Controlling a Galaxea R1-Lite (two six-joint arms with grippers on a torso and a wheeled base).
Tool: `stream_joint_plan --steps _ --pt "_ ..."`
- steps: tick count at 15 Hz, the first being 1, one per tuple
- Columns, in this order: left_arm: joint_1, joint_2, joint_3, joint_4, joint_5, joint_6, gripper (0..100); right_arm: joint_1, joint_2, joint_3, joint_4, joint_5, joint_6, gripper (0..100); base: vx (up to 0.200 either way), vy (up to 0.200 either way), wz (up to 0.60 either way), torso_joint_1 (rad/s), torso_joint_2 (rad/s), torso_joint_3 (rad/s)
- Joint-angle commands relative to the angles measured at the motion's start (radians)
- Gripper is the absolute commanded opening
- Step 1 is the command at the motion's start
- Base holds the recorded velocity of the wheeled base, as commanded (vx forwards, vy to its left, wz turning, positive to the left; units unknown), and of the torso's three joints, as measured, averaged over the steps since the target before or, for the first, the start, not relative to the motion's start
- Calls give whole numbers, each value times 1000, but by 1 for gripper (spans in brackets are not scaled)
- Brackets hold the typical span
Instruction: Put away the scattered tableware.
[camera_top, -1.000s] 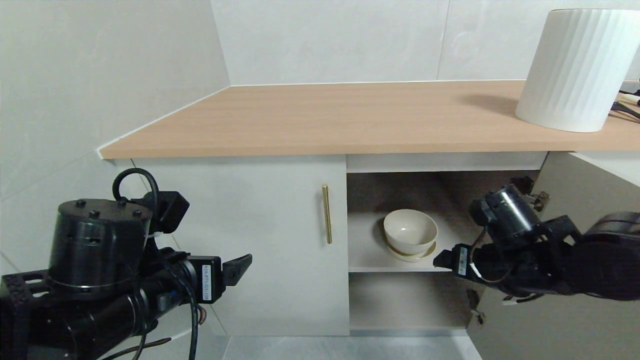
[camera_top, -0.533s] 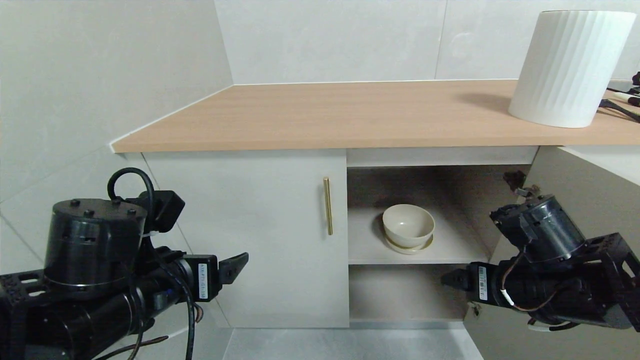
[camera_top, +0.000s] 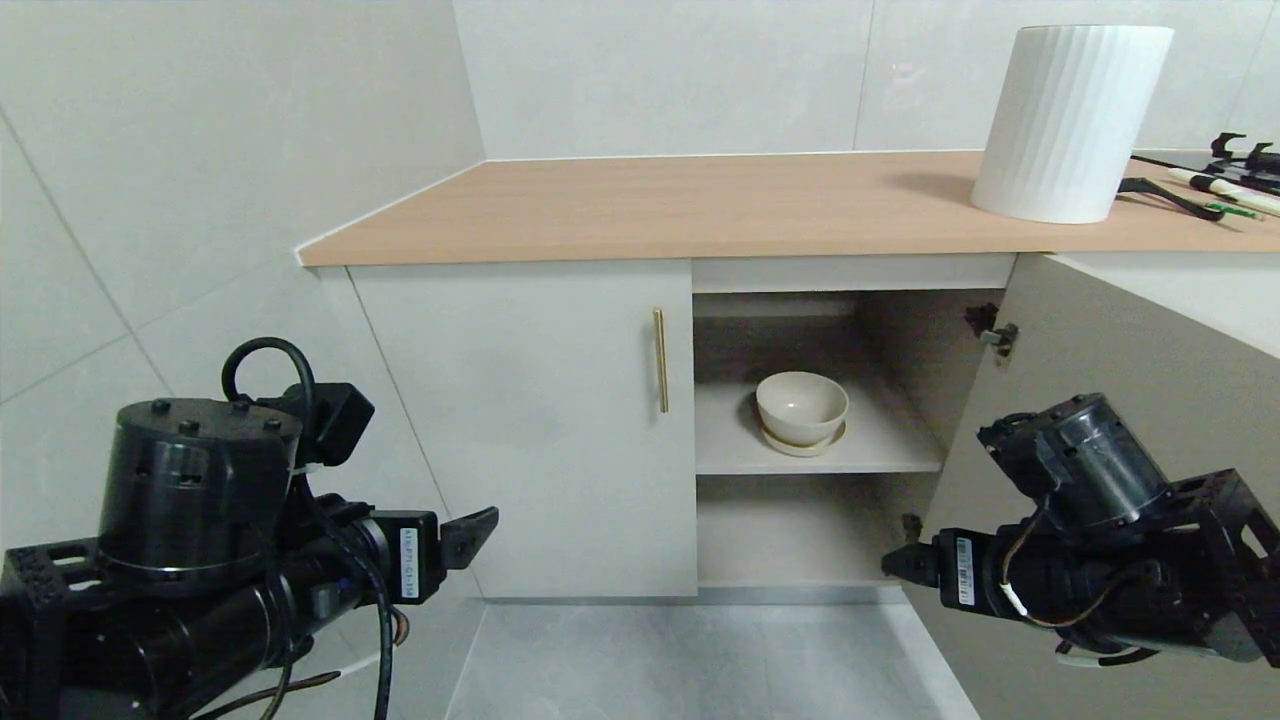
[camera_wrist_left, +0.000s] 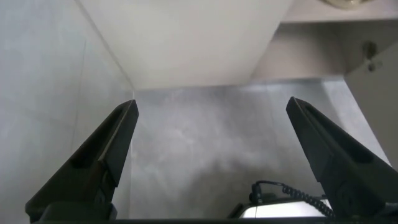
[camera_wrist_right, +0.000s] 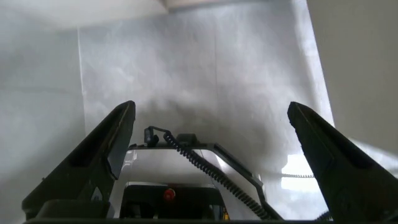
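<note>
Bowl (camera_top: 802, 405) sits on a small plate (camera_top: 803, 443) on the top shelf (camera_top: 900, 455) inside the cupboard (camera_top: 850, 272), close to the shelf's front edge. More shelf shows at 3 o'clock of it. Right door (camera_top: 1100, 380) stands wide open; left door (camera_top: 530, 420) is shut. Left hand (camera_wrist_left: 211, 104) is low at 8 o'clock, fingers spread wide, holding nothing. Right hand (camera_wrist_right: 210, 106) is low at 4 o'clock, just by the open door's edge, also spread wide & holding nothing. Floor (camera_top: 680, 650) lies btwn them. On the table (camera_top: 650, 205), a white ribbed container (camera_top: 1070, 120) stands at 2 o'clock.
</note>
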Motion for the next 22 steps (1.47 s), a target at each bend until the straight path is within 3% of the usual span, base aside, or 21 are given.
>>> stream_joint_plan --steps 1,7,16,22 --pt "0 2 1 0 1 -1 100 0 4 3 0 0 -1 100 -200 0 0 7 2 2" --pt "2 2 7 0 1 -1 100 2 4 14 0 0 -1 100 -200 0 0 3 3 2" --pt "2 5 15 0 2 3 100 -3 -132 62 54 -6 -103 100 0 0 0 0 0 0" --pt "2 7 15 0 2 1 100 -4 -181 57 118 -7 -151 100 -200 -200 0 6 2 2"
